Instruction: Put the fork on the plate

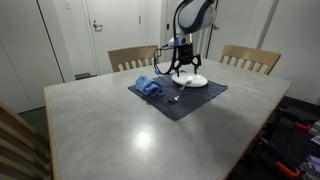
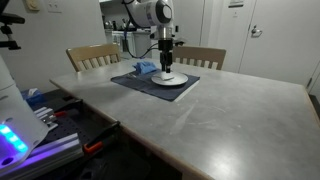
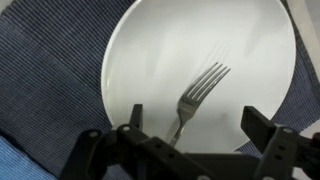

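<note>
The slim silver metal fork (image 3: 200, 88) is lying flat on the round, plain white plate (image 3: 150, 50). In the wrist view its tines are pointing toward the upper right and its straight handle is running down and slightly left, passing beneath the end effector (image 3: 192, 112). The end effector is hovering directly over the handle. Its two black fingers (image 3: 135, 112) are standing wide apart, one on each side of the handle, and neither is touching it, so it is open and gripping nothing. The fork's long axis is crossing the line between the fingers at a slant, with bare plate showing on both sides.

Judging from this, the fork is already resting on the plate, and the coming move is likely a straight lift that keeps both fingers off the handle.

Both exterior views are showing what the wrist view cannot. The end effector (image 1: 182, 68) (image 2: 166, 68) is hanging low and upright over the plate (image 1: 197, 81) (image 2: 174, 79). The plate is sitting on a dark blue rectangular placemat (image 1: 190, 101) near the far edge of the grey surface (image 1: 100, 130), with a crumpled blue cloth (image 1: 148, 87) beside it. The fork is too small to make out in those views.
</note>
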Controlling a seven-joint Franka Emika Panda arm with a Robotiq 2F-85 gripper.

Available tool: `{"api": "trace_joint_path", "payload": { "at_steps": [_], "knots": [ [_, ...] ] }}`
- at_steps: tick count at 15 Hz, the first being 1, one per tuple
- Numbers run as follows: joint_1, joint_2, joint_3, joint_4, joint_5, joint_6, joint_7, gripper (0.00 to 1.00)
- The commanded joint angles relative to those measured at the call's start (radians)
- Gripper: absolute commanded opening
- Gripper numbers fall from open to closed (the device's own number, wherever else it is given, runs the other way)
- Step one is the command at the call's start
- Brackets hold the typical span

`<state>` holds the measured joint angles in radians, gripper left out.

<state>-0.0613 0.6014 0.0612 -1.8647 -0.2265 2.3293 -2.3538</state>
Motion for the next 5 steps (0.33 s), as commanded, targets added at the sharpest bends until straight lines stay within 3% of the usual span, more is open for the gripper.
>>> {"api": "trace_joint_path", "payload": {
  "at_steps": [1, 5],
  "knots": [
    [0.007, -0.042, -0.010, 0.010, 0.002, -0.055, 0.061, 1.00],
    [0.005, -0.076, -0.010, 0.011, 0.003, -0.089, 0.128, 1.00]
  ]
}}
